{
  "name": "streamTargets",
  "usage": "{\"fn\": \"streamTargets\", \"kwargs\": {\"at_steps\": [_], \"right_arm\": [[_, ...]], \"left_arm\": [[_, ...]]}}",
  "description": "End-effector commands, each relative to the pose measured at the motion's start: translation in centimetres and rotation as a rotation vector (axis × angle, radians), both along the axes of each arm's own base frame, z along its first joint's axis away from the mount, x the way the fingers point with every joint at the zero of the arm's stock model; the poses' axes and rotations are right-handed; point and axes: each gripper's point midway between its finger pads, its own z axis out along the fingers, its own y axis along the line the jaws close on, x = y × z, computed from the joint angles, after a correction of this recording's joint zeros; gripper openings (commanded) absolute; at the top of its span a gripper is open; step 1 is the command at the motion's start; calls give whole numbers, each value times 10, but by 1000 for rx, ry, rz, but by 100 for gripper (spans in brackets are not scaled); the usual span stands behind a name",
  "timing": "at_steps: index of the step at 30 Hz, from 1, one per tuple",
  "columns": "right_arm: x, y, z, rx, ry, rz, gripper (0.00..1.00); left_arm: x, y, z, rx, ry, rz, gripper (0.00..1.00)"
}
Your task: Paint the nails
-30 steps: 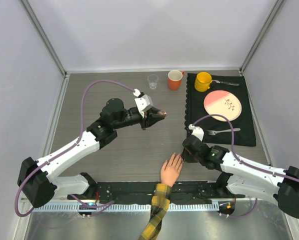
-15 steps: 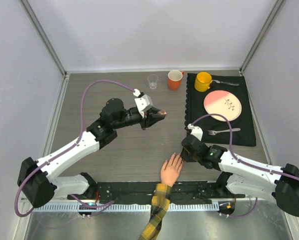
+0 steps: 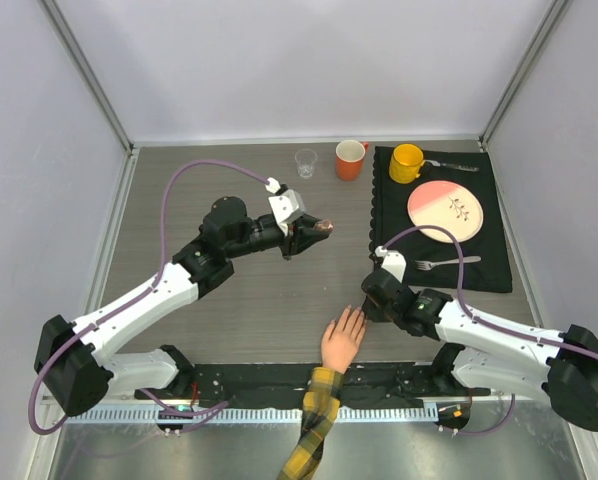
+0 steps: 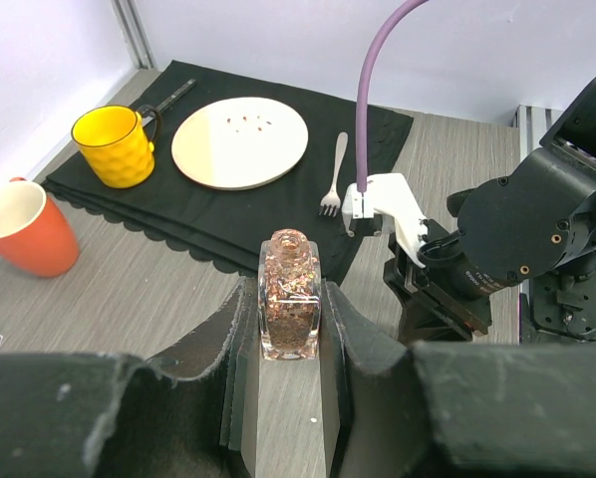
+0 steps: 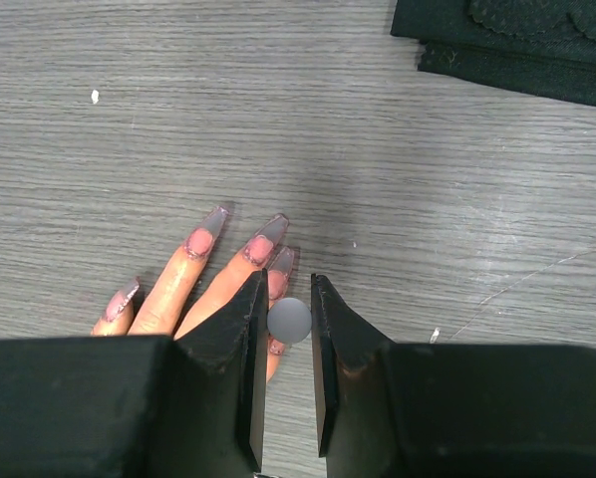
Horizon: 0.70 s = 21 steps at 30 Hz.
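Nails [image 5: 269, 237] long, pinkish, on fake hand [image 3: 342, 340] at near edge of table [image 3: 269, 310], beneath right gripper [image 5: 288, 284] clamped on grey brush cap [image 5: 289, 321]. Likely stiff, slick, brittle: stroke lightly, no pinching. Left gripper [image 3: 317, 230] clenching glitter bottle [image 4: 290, 309].

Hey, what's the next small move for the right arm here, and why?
Probably ease the right gripper down and stroke toward the fingertip. Its jaws are shut on a round grey cap, likely the polish brush, directly over a nail of the fake hand; contact cannot be told. The left gripper holds the open glitter polish bottle well away from the hand.
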Motion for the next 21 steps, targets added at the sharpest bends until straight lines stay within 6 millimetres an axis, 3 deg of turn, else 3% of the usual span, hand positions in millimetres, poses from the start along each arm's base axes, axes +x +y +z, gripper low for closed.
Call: {"fn": "streamTargets", "kwargs": {"at_steps": [1, 21], "right_arm": [[15, 5, 16, 14, -60, -17, 1], [18, 6, 17, 6, -81, -4, 1]], "left_arm": [[-6, 2, 26, -48, -69, -16, 0], [-7, 3, 28, -51, -77, -15, 0]]}}
